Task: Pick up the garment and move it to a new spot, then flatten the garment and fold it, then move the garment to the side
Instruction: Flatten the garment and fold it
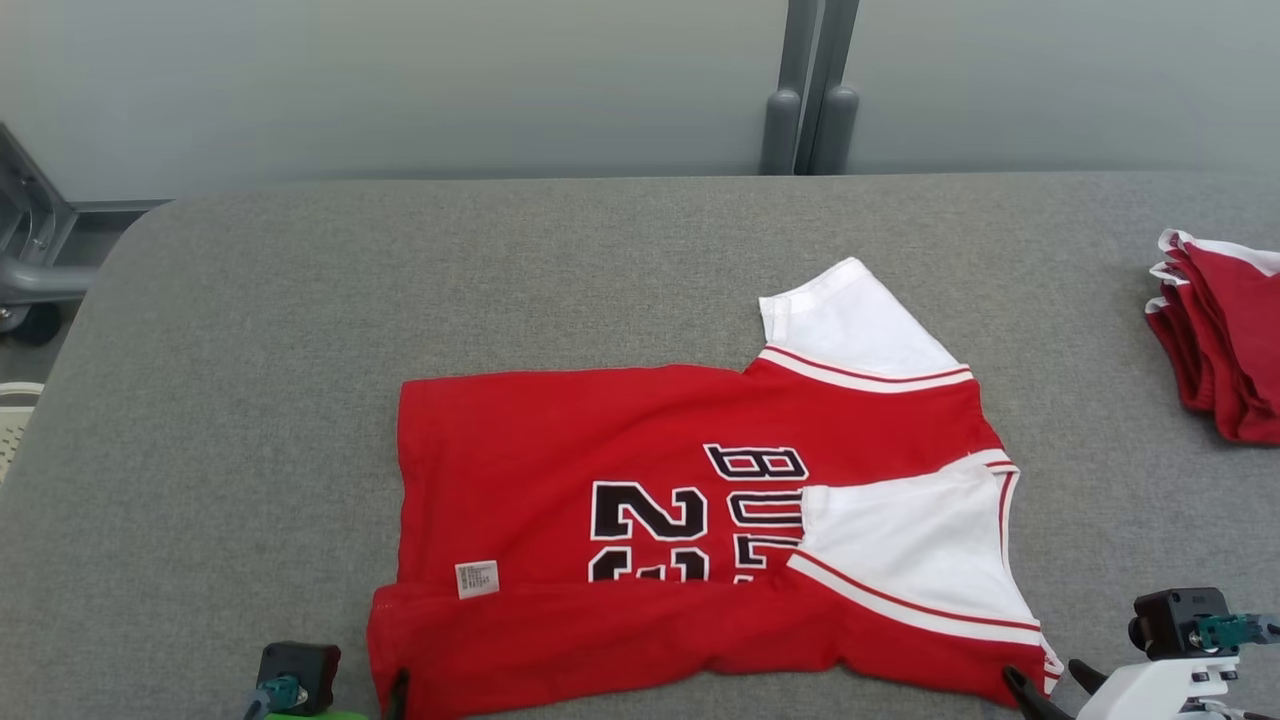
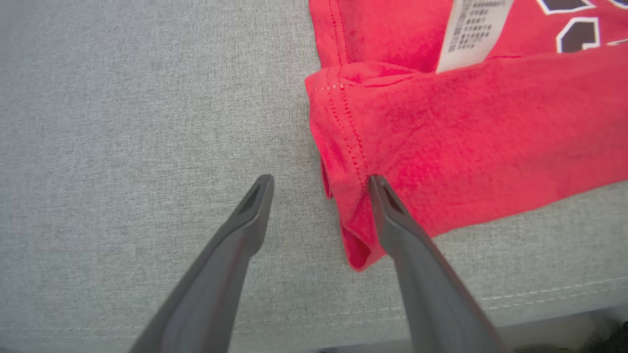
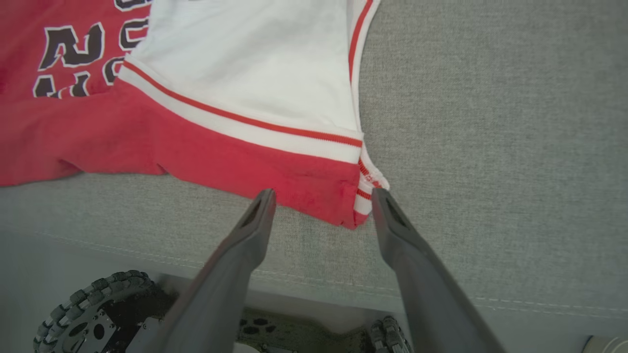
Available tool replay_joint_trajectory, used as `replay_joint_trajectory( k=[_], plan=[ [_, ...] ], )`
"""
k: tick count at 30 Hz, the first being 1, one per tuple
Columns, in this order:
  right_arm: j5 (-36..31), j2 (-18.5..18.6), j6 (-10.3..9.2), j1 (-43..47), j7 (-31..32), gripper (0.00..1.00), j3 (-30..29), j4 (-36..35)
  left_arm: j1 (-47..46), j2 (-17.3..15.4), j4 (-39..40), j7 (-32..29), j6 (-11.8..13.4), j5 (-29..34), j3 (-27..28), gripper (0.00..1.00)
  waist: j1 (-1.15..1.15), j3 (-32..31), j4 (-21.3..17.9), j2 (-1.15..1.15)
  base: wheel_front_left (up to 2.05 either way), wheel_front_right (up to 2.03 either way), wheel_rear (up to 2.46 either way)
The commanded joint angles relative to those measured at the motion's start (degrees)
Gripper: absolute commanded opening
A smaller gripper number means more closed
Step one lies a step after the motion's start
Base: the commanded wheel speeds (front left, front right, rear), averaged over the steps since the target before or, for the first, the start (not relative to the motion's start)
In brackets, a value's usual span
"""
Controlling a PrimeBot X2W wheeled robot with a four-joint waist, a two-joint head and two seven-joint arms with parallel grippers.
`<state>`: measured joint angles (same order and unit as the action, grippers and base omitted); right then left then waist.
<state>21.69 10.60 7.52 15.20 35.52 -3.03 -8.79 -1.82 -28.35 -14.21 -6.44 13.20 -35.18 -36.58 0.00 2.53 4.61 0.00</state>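
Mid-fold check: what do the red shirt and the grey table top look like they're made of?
Shirt: soft matte knit, perhaps cotton or a blend; it lies in limp folds, with a stitched hem and a faintly fuzzy surface up close. Table top: grey woven cloth cover, matte, with a flecked weave and a sewn seam near the edge.

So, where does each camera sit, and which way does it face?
Left wrist: on the left arm, looking along the open left gripper at the jersey's hem corner on the table.
Right wrist: on the right arm, looking along the open right gripper at the jersey's striped corner; a wheel shows.
Head: on the head, facing forward and down at the whole jersey; both grippers at bottom.
Shared: both wrist views see the jersey's near edge.
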Motion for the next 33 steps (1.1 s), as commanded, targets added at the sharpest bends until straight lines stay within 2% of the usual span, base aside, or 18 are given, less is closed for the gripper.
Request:
replay_joint_trajectory(
  k=[1,8,27,28,29,30,31,33],
  plan=[
    [0.40,-0.13,-0.07,0.50,-0.42,1.00,-0.17,0.12,-0.67,-0.02,-0.07,0.28,0.20,0.00,0.34,1.00,0.00,0.12,0.06,0.00,0.00,0.00,0.00],
    [-2.55,-1.23,-0.07,-1.51,-3.97,1.00,-2.17,1.43,-0.90,1.93,-1.05,0.20,0.86,-1.30,0.31,1.00,0.00,1.28,0.19,0.00,0.00,0.00,0.00],
    [-5.00,-4.94,-0.06,-5.51,-6.44,0.99,-3.62,11.39,-3.51,3.97,-4.27,-1.79,-2.49,-2.24,-2.32,1.00,0.00,4.73,0.19,0.00,0.00,0.00,0.00],
    [-5.07,-4.95,-0.06,-5.74,-6.65,0.49,-3.49,11.98,-3.70,4.12,-4.55,-1.83,-2.64,-2.17,-2.50,1.00,0.00,4.87,0.20,0.00,0.00,0.00,0.00],
    [-5.03,-4.96,-0.06,-5.99,-6.82,0.42,-3.47,12.56,-3.87,4.36,-4.85,-1.85,-2.91,-2.19,-2.64,0.80,0.00,5.00,0.20,0.00,0.00,0.00,0.00],
    [-4.91,-4.94,-0.06,-6.17,-6.76,0.03,-3.30,13.06,-4.03,4.54,-5.23,-2.20,-3.13,-2.27,-2.93,0.40,0.00,5.10,0.21,0.00,0.00,0.00,0.00],
    [-4.82,-4.81,-0.06,-6.24,-6.98,0.00,-3.12,13.50,-4.28,4.74,-5.59,-2.31,-3.30,-2.15,-3.19,0.03,0.00,5.20,0.22,0.00,0.00,0.00,0.00],
    [-4.41,-4.64,-0.07,-6.43,-7.13,0.00,-2.57,14.13,-4.52,5.02,-6.28,-2.41,-3.69,-2.23,-3.49,0.00,0.00,5.30,0.21,0.00,0.00,0.00,0.00]
  ],
)
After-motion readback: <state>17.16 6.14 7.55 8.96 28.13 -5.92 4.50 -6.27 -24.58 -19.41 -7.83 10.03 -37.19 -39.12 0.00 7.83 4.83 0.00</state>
